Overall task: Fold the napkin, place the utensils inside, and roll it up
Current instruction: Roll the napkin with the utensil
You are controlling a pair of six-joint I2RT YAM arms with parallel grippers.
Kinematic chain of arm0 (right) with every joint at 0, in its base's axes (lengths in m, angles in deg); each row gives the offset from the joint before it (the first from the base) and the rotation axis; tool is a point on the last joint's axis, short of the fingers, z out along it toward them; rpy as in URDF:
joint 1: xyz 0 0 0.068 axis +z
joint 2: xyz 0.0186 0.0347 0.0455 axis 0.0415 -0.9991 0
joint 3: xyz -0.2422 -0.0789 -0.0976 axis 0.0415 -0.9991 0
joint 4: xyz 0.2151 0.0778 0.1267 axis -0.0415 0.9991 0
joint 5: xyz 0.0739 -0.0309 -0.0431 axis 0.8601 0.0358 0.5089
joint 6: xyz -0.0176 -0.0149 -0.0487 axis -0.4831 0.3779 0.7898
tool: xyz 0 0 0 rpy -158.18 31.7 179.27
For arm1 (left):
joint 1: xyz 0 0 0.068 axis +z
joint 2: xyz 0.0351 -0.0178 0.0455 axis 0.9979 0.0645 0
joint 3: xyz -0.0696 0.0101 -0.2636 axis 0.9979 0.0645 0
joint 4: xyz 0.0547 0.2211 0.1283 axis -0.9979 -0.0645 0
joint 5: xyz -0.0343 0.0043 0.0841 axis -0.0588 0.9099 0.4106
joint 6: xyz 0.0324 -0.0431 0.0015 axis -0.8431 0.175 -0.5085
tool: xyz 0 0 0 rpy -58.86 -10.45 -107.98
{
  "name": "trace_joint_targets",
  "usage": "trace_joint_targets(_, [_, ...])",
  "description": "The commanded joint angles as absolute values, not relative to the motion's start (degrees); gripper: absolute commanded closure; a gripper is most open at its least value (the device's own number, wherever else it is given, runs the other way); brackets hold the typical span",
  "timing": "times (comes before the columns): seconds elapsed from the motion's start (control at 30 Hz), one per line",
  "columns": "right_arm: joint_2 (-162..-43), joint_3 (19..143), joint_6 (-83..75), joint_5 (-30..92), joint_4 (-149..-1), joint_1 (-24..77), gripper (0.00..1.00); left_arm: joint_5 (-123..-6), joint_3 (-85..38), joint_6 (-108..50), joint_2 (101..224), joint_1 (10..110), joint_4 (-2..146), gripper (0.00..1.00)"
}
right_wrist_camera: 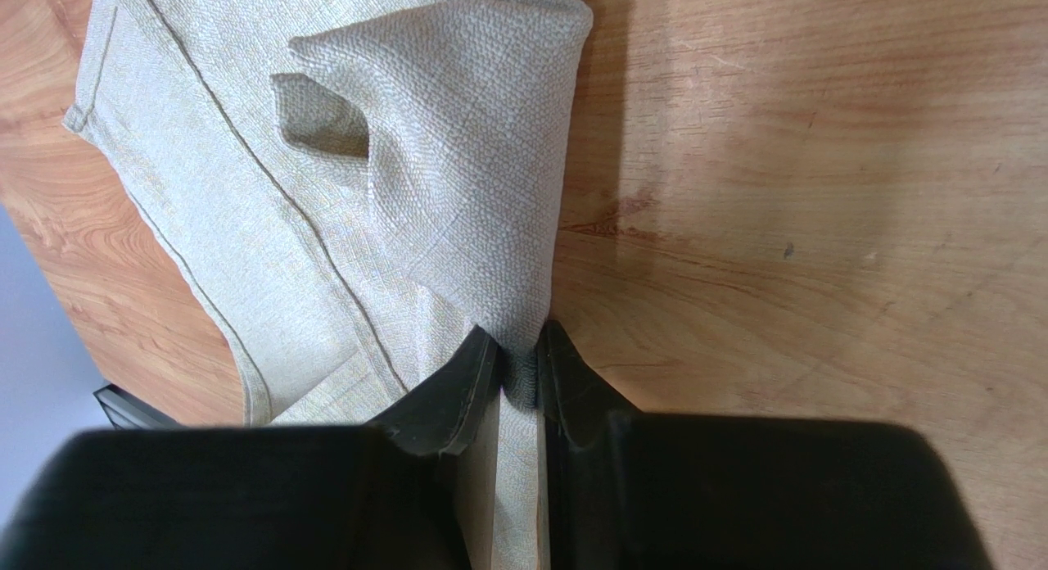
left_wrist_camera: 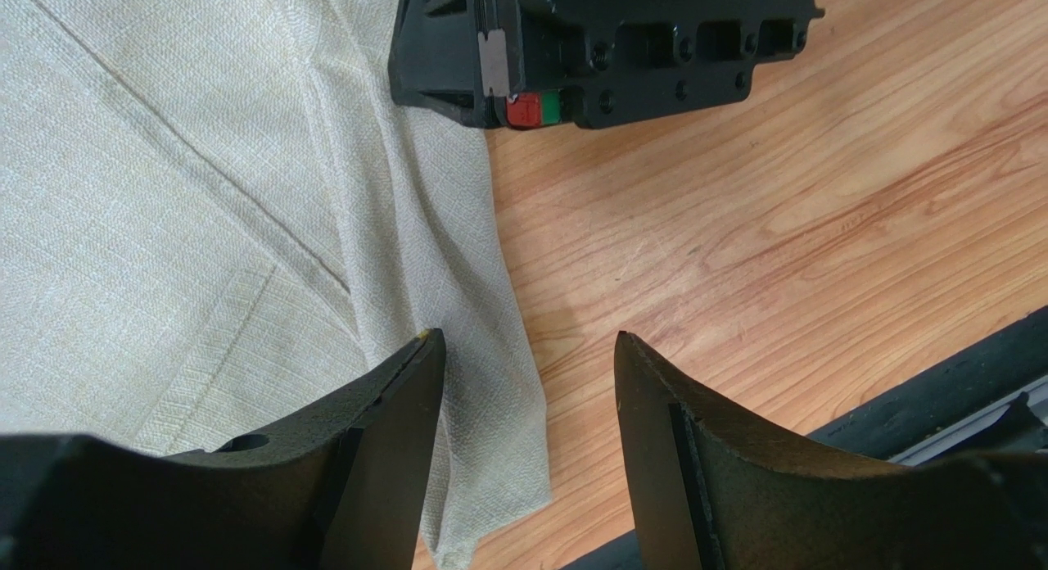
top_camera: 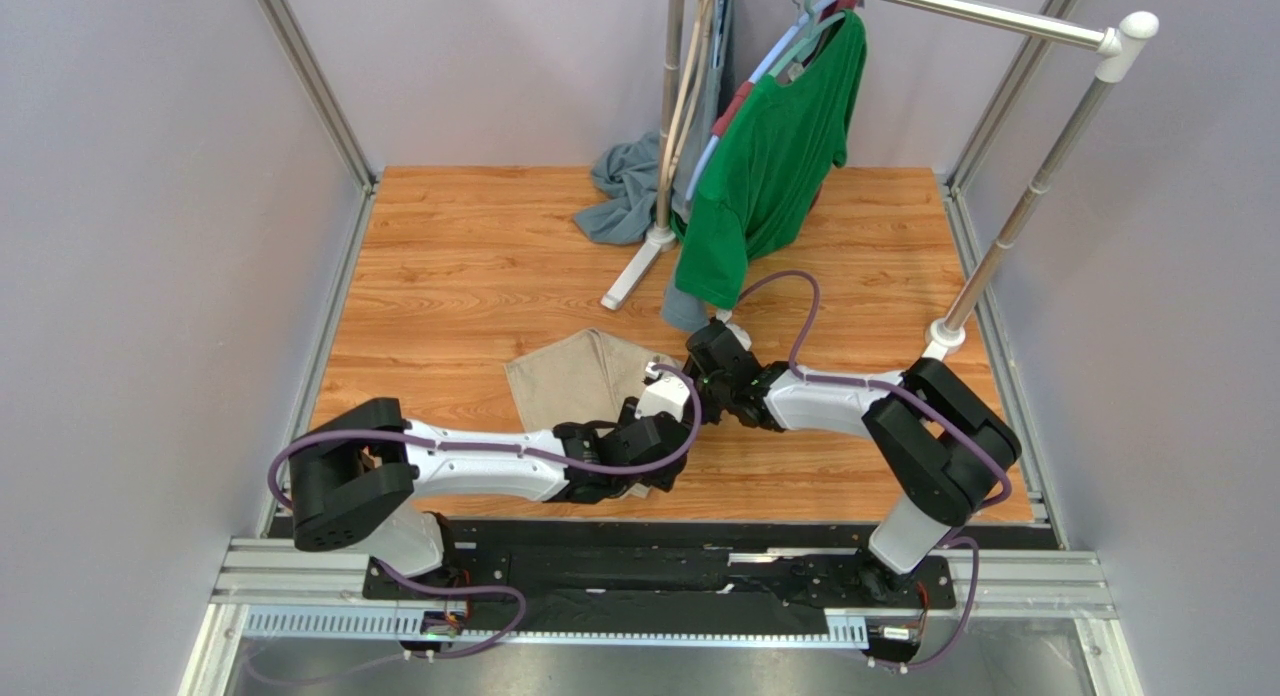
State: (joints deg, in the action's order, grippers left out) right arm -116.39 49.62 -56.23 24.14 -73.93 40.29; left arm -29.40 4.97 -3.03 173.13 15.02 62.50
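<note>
1. Right pincer (right_wrist_camera: 518, 367) is nipped tight on a raised fold of the napkin (right_wrist_camera: 455, 140).
2. Left pincer (left_wrist_camera: 529, 349) stands spread, one finger over the napkin's edge, gripping nothing.
3. Napkin lies rumpled on the wooden counter (top_camera: 451, 261), between both arms, toward the near edge.

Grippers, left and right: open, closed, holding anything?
Left gripper: open, holding nothing, at the napkin edge.
Right gripper: closed on a napkin fold.
</note>
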Motion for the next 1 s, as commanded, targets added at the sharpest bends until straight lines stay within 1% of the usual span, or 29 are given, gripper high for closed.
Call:
trace_joint_targets(0.0, [-116.18,49.07,-54.78,20.44,-69.91,40.33,0.94,-27.71,3.83,-3.28,172.69,14.76,66.03,0.38])
trace_joint_targets(0.1, [-115.92,49.07,-54.86,20.53,-69.91,40.33,0.94,-25.44,2.43,-2.94,174.62,14.85,63.76,0.38])
trace_joint_targets(0.2, [-115.3,48.98,-54.78,20.44,-69.91,40.33,0.92,-24.37,2.16,-1.09,175.68,15.55,61.55,0.4])
trace_joint_targets(0.33, [-114.86,48.81,-54.6,20.26,-69.82,40.42,0.87,-23.67,1.54,-0.73,176.04,16.78,60.85,0.45])
trace_joint_targets(0.4, [-114.77,48.81,-54.6,20.18,-69.74,40.33,0.86,-23.84,0.75,-1.88,176.39,16.78,61.81,0.46])
trace_joint_targets(0.57, [-114.95,48.89,-54.51,20.53,-69.82,40.25,0.85,-22.79,-1.62,-3.19,179.28,16.78,60.68,0.46])
trace_joint_targets(0.67, [-114.77,48.72,-54.42,20.35,-69.65,40.25,0.85,-24.63,-0.49,-3.46,179.38,16.78,62.77,0.46])
trace_joint_targets(0.8, [-114.6,48.72,-54.51,20.26,-69.56,40.33,0.85,-24.37,-0.3,-2.58,179.64,17.13,61.81,0.46])
trace_joint_targets(0.97, [-114.77,48.81,-54.51,20.53,-69.83,40.33,0.85,-27.27,-0.48,-3.02,181.83,18.19,62.96,0.46])
